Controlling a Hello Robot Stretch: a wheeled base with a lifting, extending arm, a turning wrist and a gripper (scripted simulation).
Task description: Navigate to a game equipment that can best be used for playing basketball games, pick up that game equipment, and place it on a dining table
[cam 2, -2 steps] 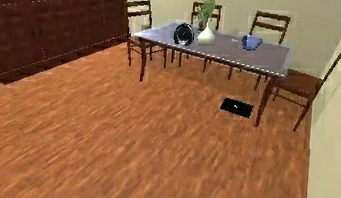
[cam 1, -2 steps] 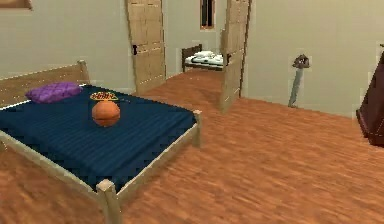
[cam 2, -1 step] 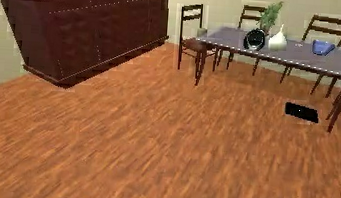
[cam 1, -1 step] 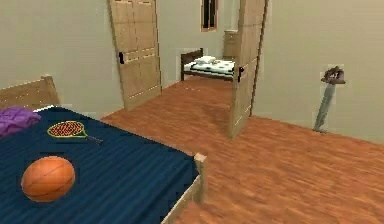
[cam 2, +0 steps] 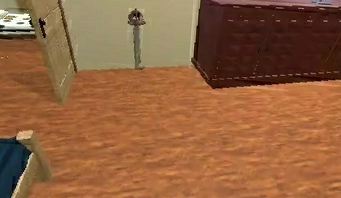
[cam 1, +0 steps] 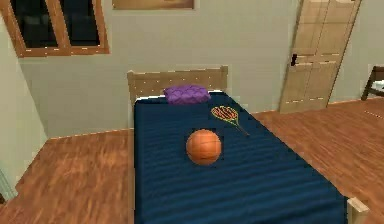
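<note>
Straight ahead in the forward view: orange basketball (cam 1: pixel 203 147), resting midway along the blue bed (cam 1: pixel 270 190), nearer than a racket (cam 1: pixel 229 117) and a purple pillow (cam 1: pixel 187 94) by the headboard. Round, so no long axis to line up. At the arm side view's lower left, the bed's foot corner (cam 2: pixel 1 167); beyond it, a dark dresser (cam 2: pixel 278 39). Probably calls for turning the base to bring the basketball onto the arm's side. Cannot tell the gripper's state. No readable writing or labels.
</note>
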